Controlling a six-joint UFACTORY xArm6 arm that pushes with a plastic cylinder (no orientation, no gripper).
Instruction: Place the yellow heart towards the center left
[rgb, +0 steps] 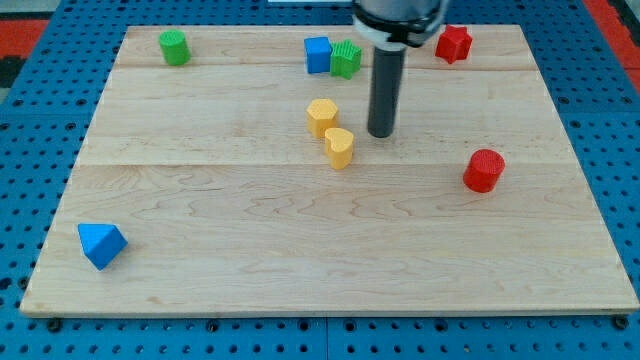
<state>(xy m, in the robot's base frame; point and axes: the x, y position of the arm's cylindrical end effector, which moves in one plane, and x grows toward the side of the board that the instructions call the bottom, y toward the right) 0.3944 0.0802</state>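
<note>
The yellow heart (340, 147) lies just above the middle of the wooden board (250, 260). A second yellow block, a hexagon (322, 116), touches it at its upper left. My tip (380, 134) stands on the board just right of the heart and slightly above it, with a small gap between them. The rod rises straight up from the tip to the arm at the view's top.
A blue cube (318, 54) and a green star (346, 59) sit side by side at top centre. A red star (453, 44) is at top right and a green cylinder (174, 47) at top left. A red cylinder (484, 170) is at right. A blue triangle (101, 244) is at bottom left.
</note>
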